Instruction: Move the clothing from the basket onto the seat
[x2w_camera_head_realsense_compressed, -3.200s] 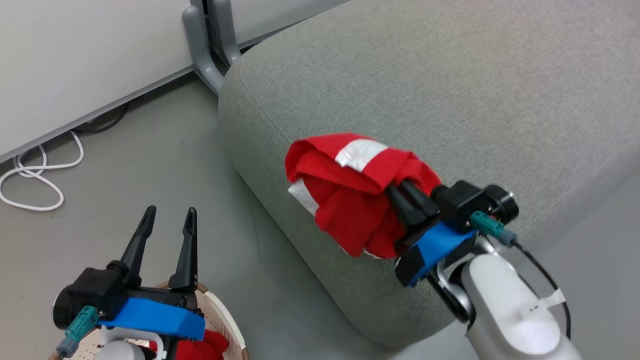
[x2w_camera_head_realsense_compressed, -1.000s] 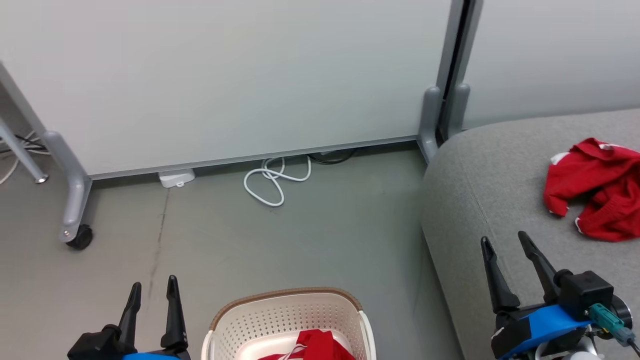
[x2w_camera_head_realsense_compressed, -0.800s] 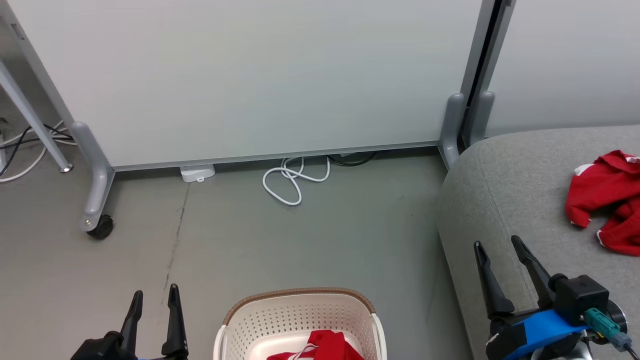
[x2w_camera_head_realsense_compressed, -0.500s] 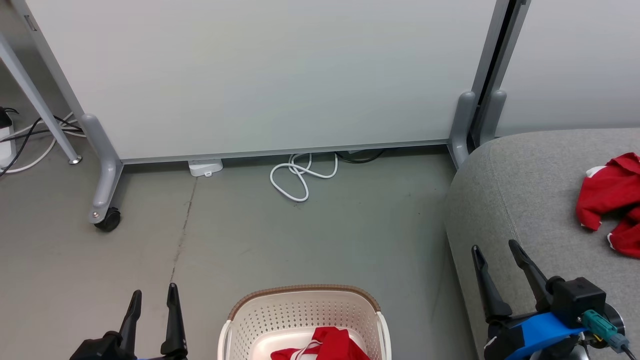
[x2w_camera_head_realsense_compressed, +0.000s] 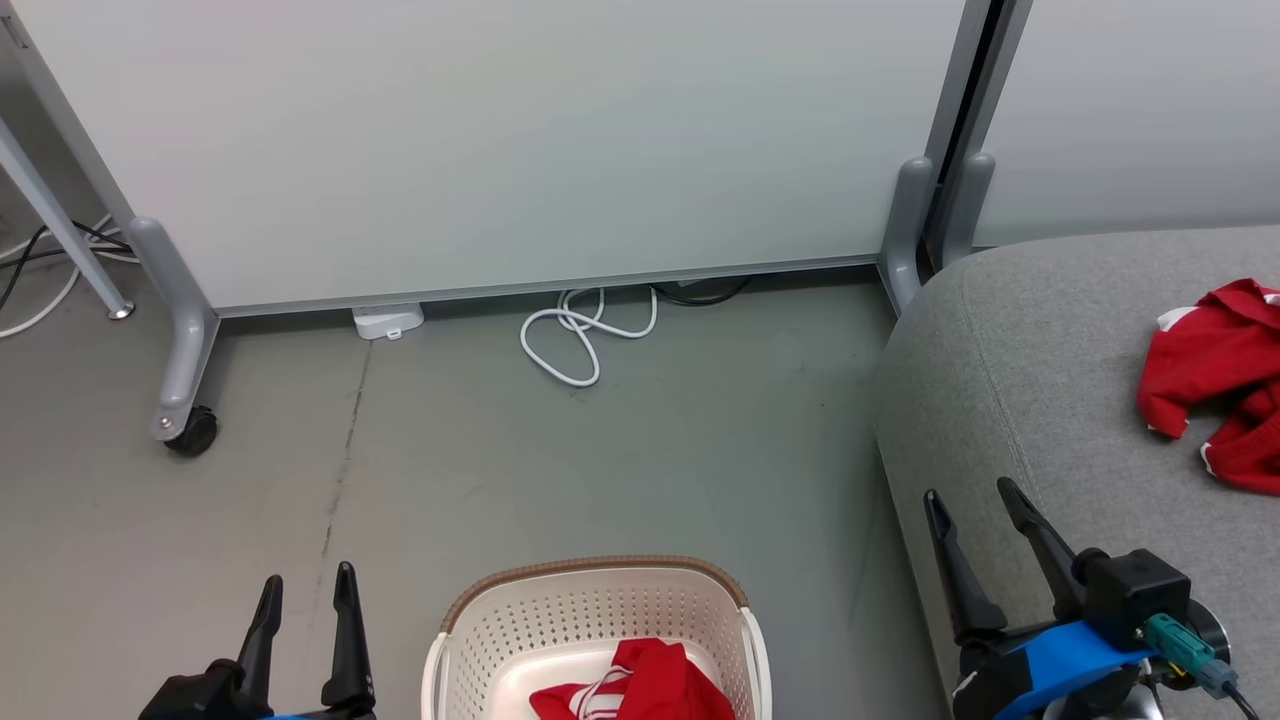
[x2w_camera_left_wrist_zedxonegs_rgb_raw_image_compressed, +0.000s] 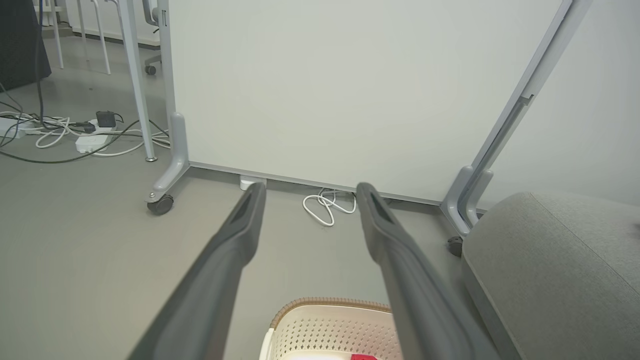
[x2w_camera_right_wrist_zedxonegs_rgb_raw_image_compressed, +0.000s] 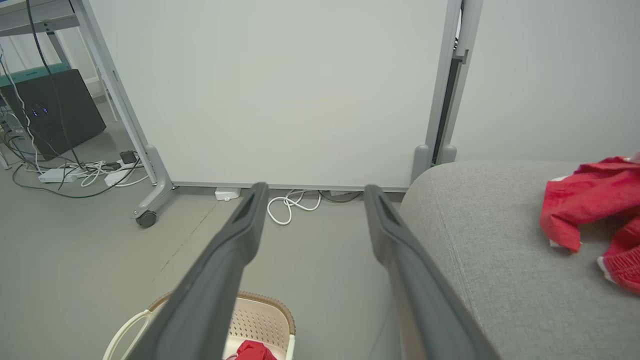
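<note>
Three seconds earlier my right gripper (x2w_camera_head_realsense_compressed: 967, 490) had a red bundle clamped above the large light grey upholstered seat (x2w_camera_head_realsense_compressed: 1020, 400). By this moment that soft bright red garment with white trim (x2w_camera_head_realsense_compressed: 1215, 385) lay crumpled on the seat, well apart from the gripper. The right gripper hovered at the seat's near edge, its fingers spread wide and holding nothing. My left gripper (x2w_camera_head_realsense_compressed: 308, 575) was likewise parted and empty, beside the cream-white perforated plastic basket with the brown woven rim (x2w_camera_head_realsense_compressed: 595, 572). My view had swung back toward the basket on the floor, where the second red garment with white stripes (x2w_camera_head_realsense_compressed: 640, 690) sat bunched inside. I judged one piece delivered and one left to fetch
</note>
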